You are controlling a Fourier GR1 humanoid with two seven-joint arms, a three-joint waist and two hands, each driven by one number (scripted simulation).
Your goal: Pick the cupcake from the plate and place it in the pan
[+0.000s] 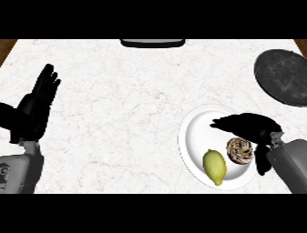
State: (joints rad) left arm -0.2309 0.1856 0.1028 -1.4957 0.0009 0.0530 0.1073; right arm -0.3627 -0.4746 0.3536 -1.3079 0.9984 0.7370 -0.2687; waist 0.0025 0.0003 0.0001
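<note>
1. Hovering over the white plate [195, 132], the right hand [250, 126] has its fingers stretched out to the left past the cupcake [240, 150], with the thumb hanging along the cupcake's right side.
2. Whether the fingers actually touch the cupcake cannot be told; it sits on the plate directly beneath the hand's palm.
3. A yellow lemon [214, 166] lies on the same plate, just beside the cupcake, below and to the left of the hand.
4. The dark round pan [290, 77] rests on the table [129, 100], well apart from the hand, beyond it and a little to its right.
5. The left hand [31, 109] rests open near the table's left edge, fingers straight and pointing up, holding nothing.
</note>
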